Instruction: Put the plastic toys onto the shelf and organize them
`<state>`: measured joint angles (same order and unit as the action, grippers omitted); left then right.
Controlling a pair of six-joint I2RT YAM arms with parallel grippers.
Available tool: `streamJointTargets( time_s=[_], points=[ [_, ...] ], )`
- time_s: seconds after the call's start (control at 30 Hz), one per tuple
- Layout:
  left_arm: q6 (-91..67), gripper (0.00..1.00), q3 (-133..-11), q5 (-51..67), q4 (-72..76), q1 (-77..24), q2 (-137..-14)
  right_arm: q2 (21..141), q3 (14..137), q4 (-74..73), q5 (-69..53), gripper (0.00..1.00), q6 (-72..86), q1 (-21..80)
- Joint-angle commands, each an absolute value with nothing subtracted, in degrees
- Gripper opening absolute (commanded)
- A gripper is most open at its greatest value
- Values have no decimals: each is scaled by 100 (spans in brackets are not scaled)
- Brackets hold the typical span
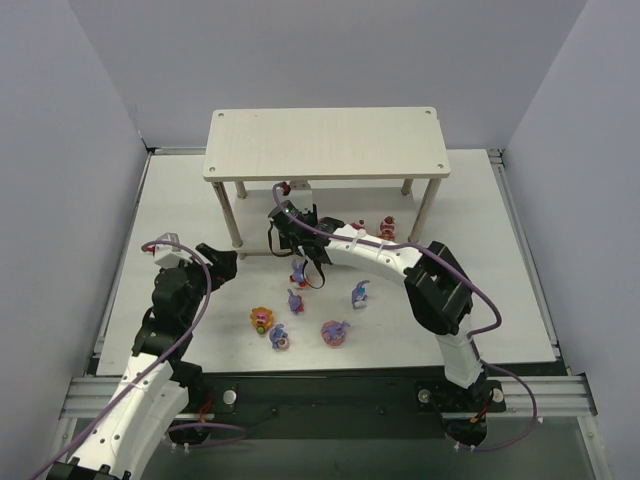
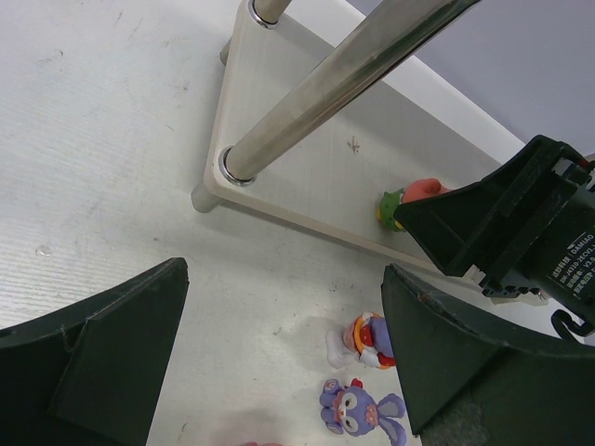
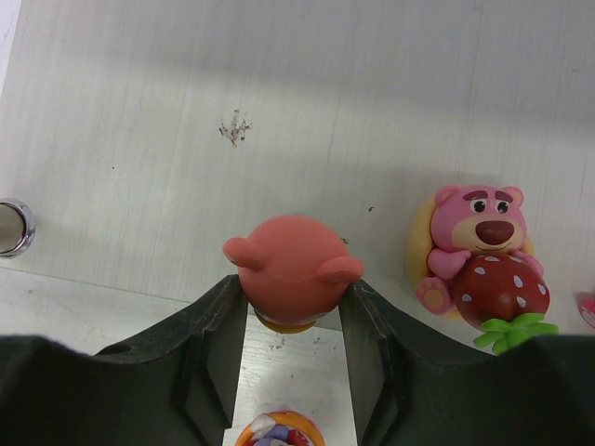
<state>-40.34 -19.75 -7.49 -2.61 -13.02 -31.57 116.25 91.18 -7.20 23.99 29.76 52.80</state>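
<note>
Right end effector (image 3: 293, 299) gripped a round pink toy (image 3: 293, 265) at the near edge of the shelf (image 3: 279, 93) lower tier, beside a pink bear (image 3: 479, 251). Left end effector (image 2: 284, 269) gaped open near loose toys (image 2: 358, 407) on the desk (image 2: 93, 139).

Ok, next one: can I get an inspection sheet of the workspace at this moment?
Surface: white table, no spills or damage seen.
Job's things: shelf upright at the back, top board bare; six loose toys on the table in front; pink bear standing on the lower tier; red-pink figurine at that tier's front edge.
Clutter: nothing seen.
Grippers: left gripper open, holding nothing; right gripper shut on the red-pink figurine.
Cables: purple cables run along both arms.
Surroundings: grey walls on three sides.
</note>
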Motion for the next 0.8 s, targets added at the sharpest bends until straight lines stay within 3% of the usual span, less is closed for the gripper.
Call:
streamJointTargets(
  time_s=[0.0,0.4,0.77],
  points=[
    [-4078,95,-2180,-826,-246,-1292,-3085,11689,9360,-879,2540,17,3006,5238],
    [-4078,95,-2188,-835,-255,-1283,-3067,11760,9396,-888,2575,41,2988,5238],
    [-4078,95,-2180,-844,-255,-1292,-3076,11795,9413,-905,2637,48,3015,5230]
  ],
)
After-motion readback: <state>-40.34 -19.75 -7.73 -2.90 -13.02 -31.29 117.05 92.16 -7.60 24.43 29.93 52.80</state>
